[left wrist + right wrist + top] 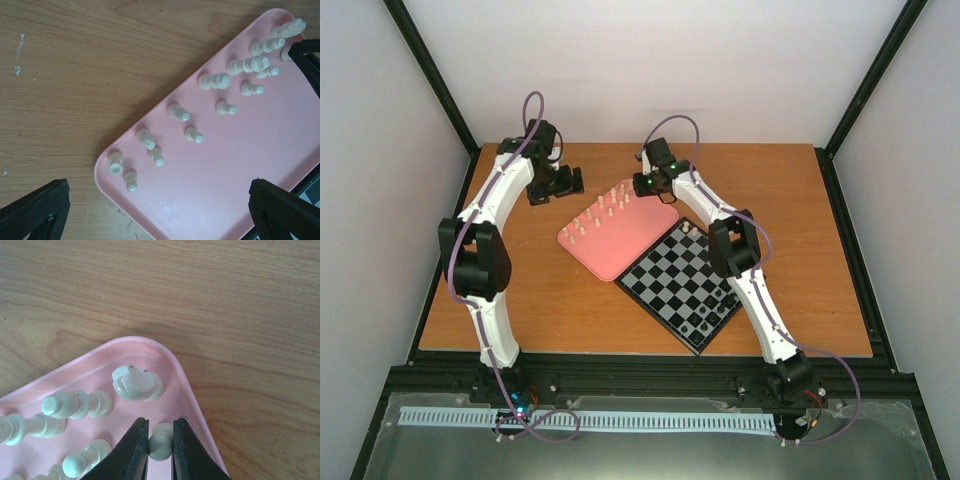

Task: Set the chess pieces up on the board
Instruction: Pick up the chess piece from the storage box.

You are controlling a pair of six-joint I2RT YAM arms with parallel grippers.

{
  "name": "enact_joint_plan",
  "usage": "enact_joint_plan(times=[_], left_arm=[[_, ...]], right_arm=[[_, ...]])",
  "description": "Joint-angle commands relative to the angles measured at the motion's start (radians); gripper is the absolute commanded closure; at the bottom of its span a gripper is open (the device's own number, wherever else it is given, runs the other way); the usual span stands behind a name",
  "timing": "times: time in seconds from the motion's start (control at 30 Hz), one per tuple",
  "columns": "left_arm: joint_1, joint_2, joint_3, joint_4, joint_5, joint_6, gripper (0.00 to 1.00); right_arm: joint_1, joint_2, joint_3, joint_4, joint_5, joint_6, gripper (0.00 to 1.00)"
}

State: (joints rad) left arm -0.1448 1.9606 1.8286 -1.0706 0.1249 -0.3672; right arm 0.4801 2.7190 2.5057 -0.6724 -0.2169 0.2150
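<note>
r claw (pixel 160 432): shut on a cream pawn (pixel 160 444), pinched at the head. the pawn sits in the far corner of the tray (pixel 186 377), close to the rim, with a knight (pixel 137 383) (i think) just beside it. can't tell if the base is off the tray floor yet.

l claw (pixel 159 200): jaws wide, nothing in them, hangs over the bare table beside the tray.

progress: early, by my read. nearly all the cream pcs (pixel 220 80) stand on the tray in two rough rows, none tipped as far as i see. the board (pixel 665 285) lies right beside the tray, toward my r arm. black pcs (pixel 705 320) are bunched at its near corner. maybe two cream pcs at its far corner, too small to be sure. the rest of the squares look bare.

left to do: lift this pawn, carry it over to the board, seat it upright on a square, then the same for every pc on the tray. tiny pegs, narrow grip, so a slip or tip-over looks like the main risk.
</note>
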Motion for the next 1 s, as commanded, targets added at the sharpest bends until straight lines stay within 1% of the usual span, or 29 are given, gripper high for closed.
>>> enact_joint_plan(times=[0.0,0.17,0.37,0.43,0.57,0.7,0.83,0.97], left_arm=[[0.009,-0.026,0.003,0.007,0.007,-0.013,0.00],[0.010,-0.028,0.003,0.007,0.004,-0.012,0.00],[0.010,-0.024,0.014,0.004,-0.002,-0.011,0.00],[0.010,-0.020,0.022,-0.001,-0.003,-0.010,0.00],[0.009,-0.014,0.036,-0.006,-0.007,-0.010,0.00],[0.010,-0.006,0.038,-0.006,0.001,-0.010,0.00],[0.009,0.000,0.036,-0.005,0.008,-0.014,0.00],[0.010,-0.001,0.031,-0.003,0.009,-0.014,0.00]], right_arm=[[0.002,-0.060,0.029,-0.037,0.012,-0.019,0.88],[0.001,-0.160,0.000,-0.064,-0.004,-0.032,0.88],[0.004,-0.351,-0.194,-0.082,-0.014,-0.067,0.89],[0.005,-0.430,-0.298,-0.085,-0.012,-0.078,0.90],[0.004,-0.650,-0.619,-0.025,0.013,-0.092,0.90],[0.009,-0.807,-0.869,0.011,0.030,-0.115,0.90],[0.010,-0.911,-1.043,0.061,0.042,-0.098,0.90],[0.011,-0.958,-1.178,0.119,0.056,-0.056,0.91]])
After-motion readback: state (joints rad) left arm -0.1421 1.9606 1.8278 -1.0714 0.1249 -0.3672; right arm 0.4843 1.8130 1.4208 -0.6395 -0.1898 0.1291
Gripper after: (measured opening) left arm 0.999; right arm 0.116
